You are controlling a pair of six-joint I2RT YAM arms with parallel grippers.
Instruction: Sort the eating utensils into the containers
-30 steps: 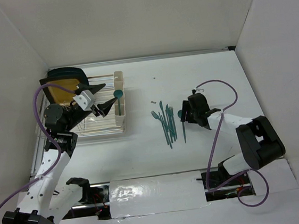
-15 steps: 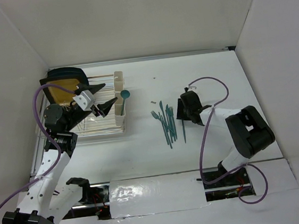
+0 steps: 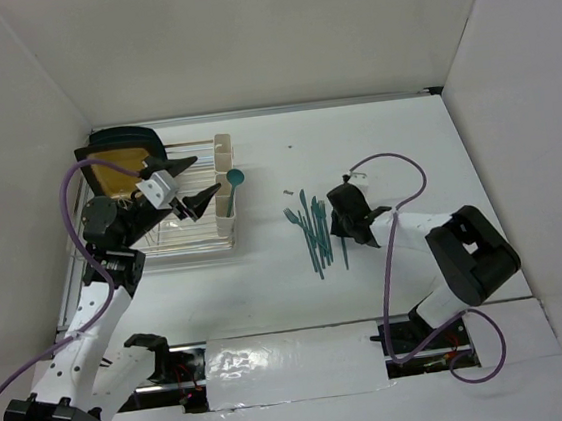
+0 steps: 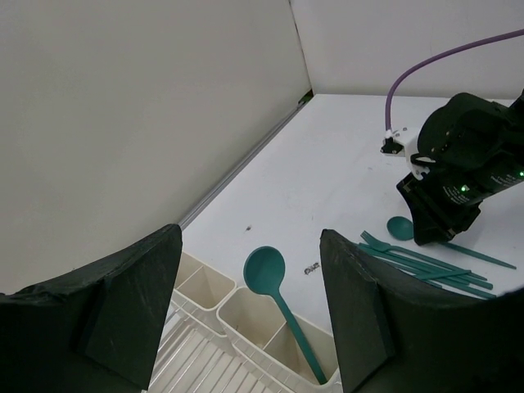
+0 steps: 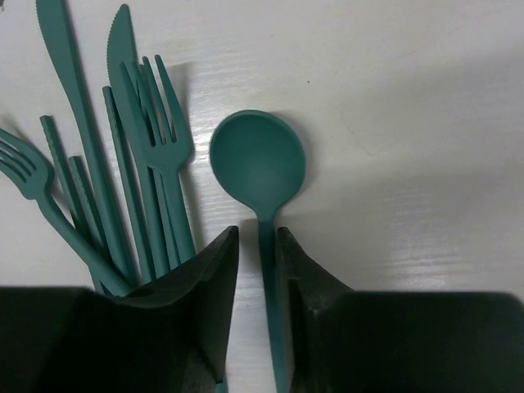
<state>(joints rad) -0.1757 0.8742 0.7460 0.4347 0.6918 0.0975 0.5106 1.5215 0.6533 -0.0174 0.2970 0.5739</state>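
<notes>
A cream-white row of containers (image 3: 227,198) stands on the left, with one teal spoon (image 3: 234,178) upright in a compartment. My left gripper (image 3: 207,176) hovers open and empty just left of it. In the left wrist view the spoon (image 4: 264,268) leans in the containers (image 4: 201,286) between the wide-apart jaws of the left gripper (image 4: 250,315). Several teal forks and knives (image 3: 313,232) lie mid-table. My right gripper (image 3: 341,226) is down at their right edge. In the right wrist view the right gripper (image 5: 257,233) has its jaws narrowly apart, straddling the handle of a spoon (image 5: 258,155) beside the pile (image 5: 123,164).
A wire dish rack (image 3: 188,230) adjoins the containers, with a tan-and-black board (image 3: 120,162) behind it. White walls enclose the table on three sides. A purple cable (image 3: 397,163) loops over the right arm. A tiny dark speck (image 3: 291,149) lies farther back.
My right gripper has moved left toward the utensil pile and now covers the table spoon's bowl from above. The spoon in the containers has tipped slightly right. The left arm has barely moved.
</notes>
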